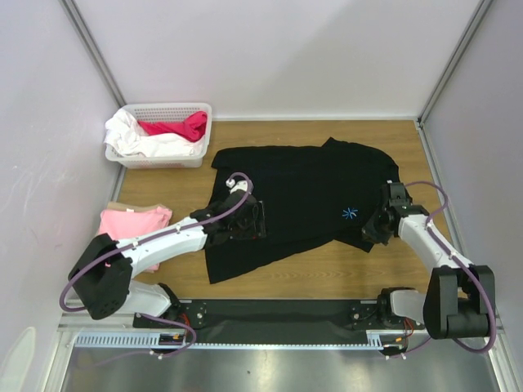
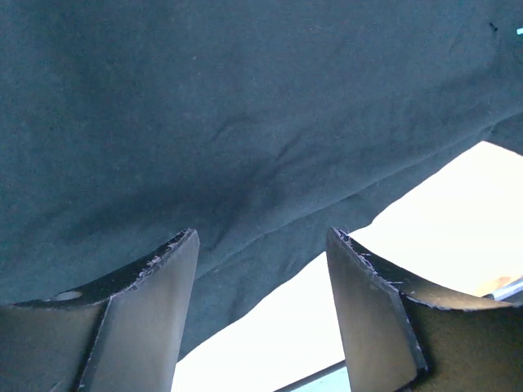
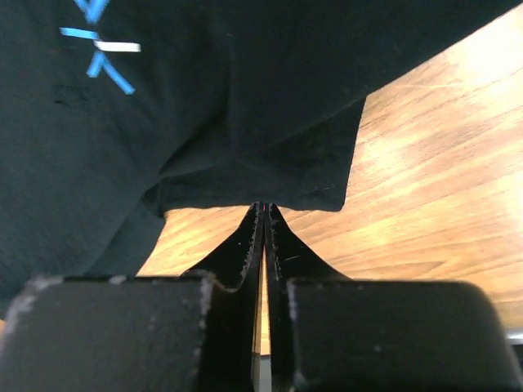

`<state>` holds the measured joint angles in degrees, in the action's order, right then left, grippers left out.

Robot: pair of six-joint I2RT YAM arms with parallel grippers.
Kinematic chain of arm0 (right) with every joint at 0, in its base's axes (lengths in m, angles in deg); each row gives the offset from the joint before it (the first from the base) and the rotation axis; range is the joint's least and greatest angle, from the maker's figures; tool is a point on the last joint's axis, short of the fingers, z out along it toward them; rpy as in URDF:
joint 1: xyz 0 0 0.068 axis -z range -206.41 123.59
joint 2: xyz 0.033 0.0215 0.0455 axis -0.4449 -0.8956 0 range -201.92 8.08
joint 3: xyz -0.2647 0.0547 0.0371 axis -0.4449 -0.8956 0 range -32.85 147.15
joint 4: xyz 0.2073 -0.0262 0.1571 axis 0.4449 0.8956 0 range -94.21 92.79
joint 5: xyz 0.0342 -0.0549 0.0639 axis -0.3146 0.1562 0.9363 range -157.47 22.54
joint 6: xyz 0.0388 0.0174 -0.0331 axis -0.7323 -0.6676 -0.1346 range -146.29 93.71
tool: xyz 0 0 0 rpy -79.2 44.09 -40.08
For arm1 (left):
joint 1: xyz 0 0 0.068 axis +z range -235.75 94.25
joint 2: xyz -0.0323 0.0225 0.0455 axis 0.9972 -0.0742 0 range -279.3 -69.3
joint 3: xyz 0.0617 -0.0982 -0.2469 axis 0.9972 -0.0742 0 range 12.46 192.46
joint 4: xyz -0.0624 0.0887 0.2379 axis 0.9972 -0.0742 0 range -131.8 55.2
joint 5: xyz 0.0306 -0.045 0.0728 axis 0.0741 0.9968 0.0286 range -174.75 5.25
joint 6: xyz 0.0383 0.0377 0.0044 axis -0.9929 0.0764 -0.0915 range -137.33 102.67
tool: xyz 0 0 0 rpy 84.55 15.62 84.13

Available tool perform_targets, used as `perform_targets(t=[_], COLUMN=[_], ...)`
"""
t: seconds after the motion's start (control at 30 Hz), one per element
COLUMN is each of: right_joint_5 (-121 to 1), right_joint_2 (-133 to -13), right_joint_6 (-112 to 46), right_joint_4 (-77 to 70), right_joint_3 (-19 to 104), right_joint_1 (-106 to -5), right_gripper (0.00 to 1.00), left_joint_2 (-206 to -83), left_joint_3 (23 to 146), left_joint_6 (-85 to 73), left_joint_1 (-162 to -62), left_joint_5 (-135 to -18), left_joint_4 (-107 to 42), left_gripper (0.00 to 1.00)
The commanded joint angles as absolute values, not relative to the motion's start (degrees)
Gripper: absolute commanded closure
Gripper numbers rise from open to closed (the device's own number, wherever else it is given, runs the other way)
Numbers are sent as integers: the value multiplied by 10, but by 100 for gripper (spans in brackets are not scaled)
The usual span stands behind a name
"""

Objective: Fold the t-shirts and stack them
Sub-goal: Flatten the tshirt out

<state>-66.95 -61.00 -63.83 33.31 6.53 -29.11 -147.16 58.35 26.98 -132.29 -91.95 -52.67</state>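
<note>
The black t-shirt (image 1: pixel 294 188) lies spread on the wooden table (image 1: pixel 343 269), its pale-blue starburst mark (image 1: pixel 350 214) facing up. My left gripper (image 1: pixel 245 224) hovers over the shirt's lower left part. In the left wrist view the left gripper (image 2: pixel 261 237) is open, with nothing between its fingers and the dark cloth (image 2: pixel 245 106) just beyond them. My right gripper (image 1: pixel 372 233) is at the shirt's lower right edge. In the right wrist view the right gripper (image 3: pixel 264 206) is shut, its tips pinching the edge of a flap of the black shirt (image 3: pixel 270 175), near the starburst (image 3: pixel 98 45). The folded pink t-shirt (image 1: pixel 135 220) lies at the left.
A white basket (image 1: pixel 167 107) with white and red clothes stands at the back left corner. Pale walls close the table at the back and on both sides. A black rail with the arm bases runs along the near edge.
</note>
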Motion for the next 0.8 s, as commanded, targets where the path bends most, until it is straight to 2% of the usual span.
perform_targets(t=[0.0,0.23,0.47,0.77], right_joint_5=[-666,-692,-719,-750], right_joint_2=[-625,-660,-695,-660], right_joint_6=[-666,-677,-744,-774], right_joint_4=[283,258,331,368], right_joint_3=[43,27,13,-17], right_joint_1=[-289,-289,-289,-290], right_gripper=[100,100,100,100], left_joint_2=[-1474,-1491,-1509,-1529], left_joint_3=[610,610,621,637], left_joint_6=[236,227,206,162], left_joint_1=[-1327,-1327,-1327,-1327], left_joint_5=[-906,-890,-888,-885], left_joint_4=[-496,-481,-482,-483], left_gripper=[30,30,29,27])
